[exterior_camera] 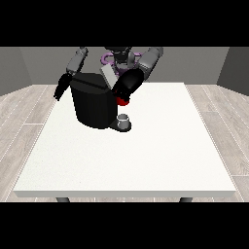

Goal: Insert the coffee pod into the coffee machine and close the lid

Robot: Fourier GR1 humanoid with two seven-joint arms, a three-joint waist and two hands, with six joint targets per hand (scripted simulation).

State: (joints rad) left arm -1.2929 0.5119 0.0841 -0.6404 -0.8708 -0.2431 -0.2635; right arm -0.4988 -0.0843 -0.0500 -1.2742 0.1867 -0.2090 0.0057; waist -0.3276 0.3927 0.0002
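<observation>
Coffee machine point(92, 104) on the surface point(146, 155); hand at the view's right point(125, 87) above the machine's red thing point(122, 101), finger state indiscernible.

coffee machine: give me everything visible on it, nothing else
The coffee machine is a black, matte, rounded block standing upright on the white table at its far side, left of centre in the view. A grey lid is tilted up at its top. A dark base juts out low on its right and carries a small grey cup. A red thing at the machine shows by its upper right, where the hand at the view's right reaches.
</observation>
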